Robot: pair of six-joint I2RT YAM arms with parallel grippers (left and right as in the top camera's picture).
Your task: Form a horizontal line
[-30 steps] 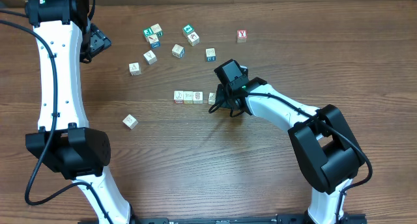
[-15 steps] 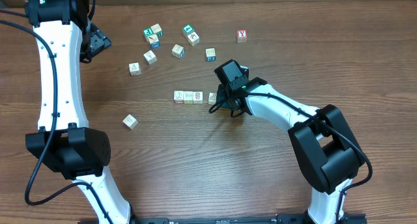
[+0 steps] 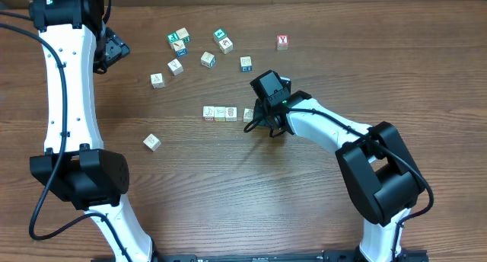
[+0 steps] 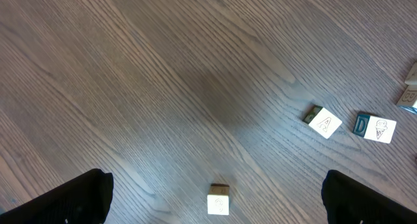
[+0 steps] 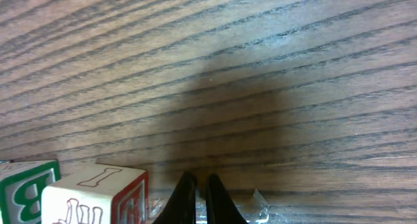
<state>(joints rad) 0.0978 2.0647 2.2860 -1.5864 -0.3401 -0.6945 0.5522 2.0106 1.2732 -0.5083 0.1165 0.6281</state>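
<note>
Horizontal line [image 3: 220, 113] lay near the middle of the wooden worktop [image 3: 228, 201]; it was three pale cubes touching side to side, with a fourth cube [image 3: 247, 115] just beside its right end, partly hidden under the right arm; that fourth cube did not touch the third. Far up and to the left of the horizontal line the left tool [image 3: 116, 50] hung released, fingers spread wide and grasping nothing; below and to the left of the line, well apart from it, sat a lone pale cube [image 3: 152, 142]. Above the line's left end, well apart, a teal-faced pair [image 3: 179, 39] sat touching; above its right end, nearer, was a blue-faced cube [image 3: 246, 63]. Just beside the line's right end the right tool [image 5: 195, 198] pointed down at the worktop, clenched, its fingers pressed together with nothing between them; in the right wrist view a cube printed with an I [image 5: 98, 193] stood just left of the fingertips without touching them, and a cube with a green B [image 5: 25, 185] sat close against its far side. Up and to the right of the line, well apart, lay the red Y cube [image 3: 282, 41].
</note>
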